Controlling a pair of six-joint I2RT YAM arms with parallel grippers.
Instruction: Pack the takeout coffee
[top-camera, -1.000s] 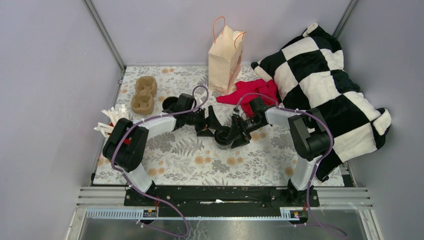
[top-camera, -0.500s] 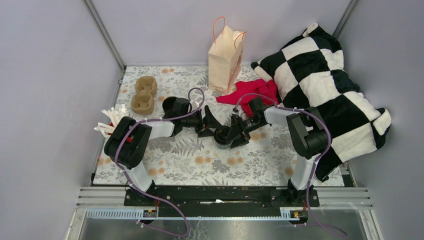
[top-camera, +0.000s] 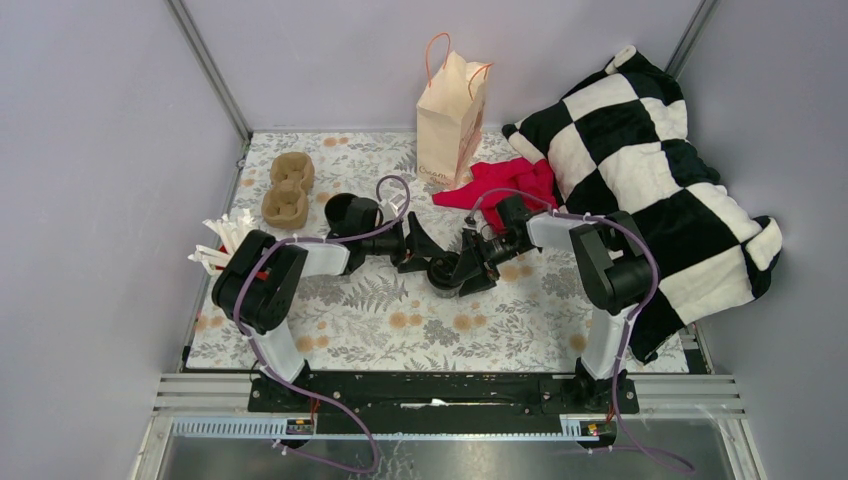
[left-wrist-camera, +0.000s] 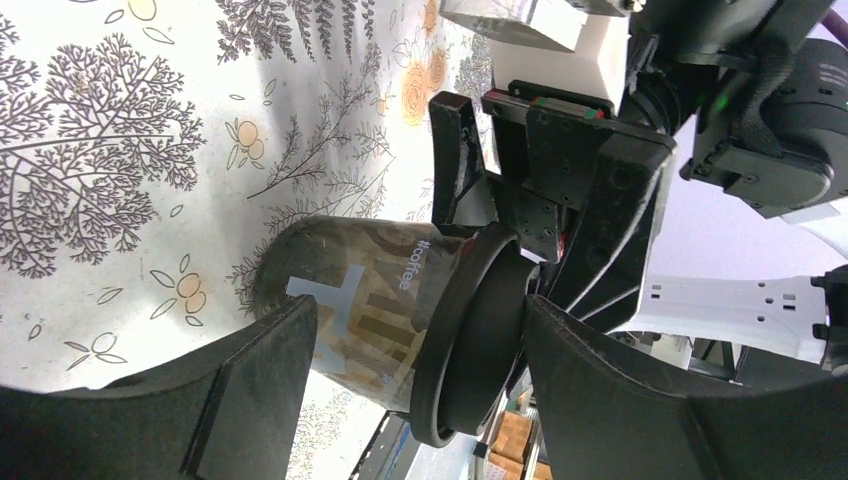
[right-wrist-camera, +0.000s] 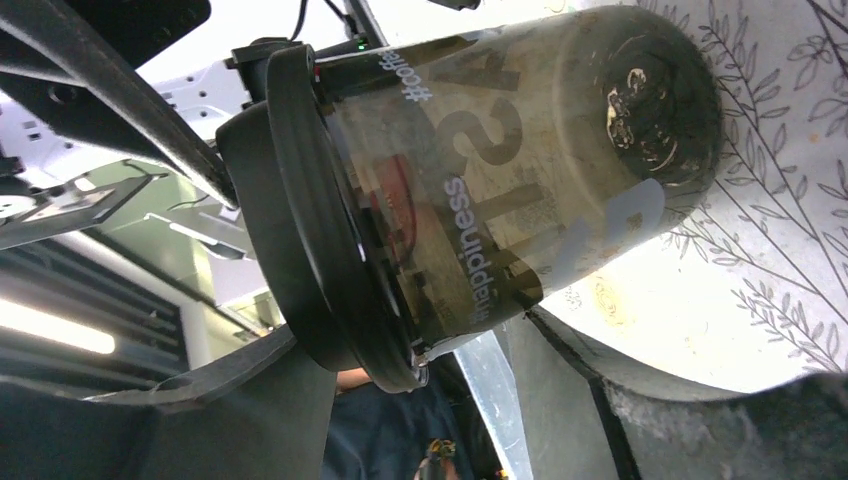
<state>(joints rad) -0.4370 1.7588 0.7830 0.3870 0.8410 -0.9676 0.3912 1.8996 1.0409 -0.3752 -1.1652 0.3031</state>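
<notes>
The paper bag (top-camera: 452, 120) stands well beyond both pairs of jaws, so packing looks barely begun. The right jaws are closing on the takeout coffee (top-camera: 445, 272) below its lid; the left jaws gape wide, holding nothing, the coffee just ahead of them. Carrying and bagging remain.

Floral mat (top-camera: 400, 320) covers the table. Cardboard cup tray (top-camera: 287, 188) sits back left, with a bunch of white straws (top-camera: 225, 235) near it at the left edge. A red cloth (top-camera: 500, 182) lies crumpled toward the back, touching the big black-and-white checkered blanket (top-camera: 640, 150) piled on the right.
</notes>
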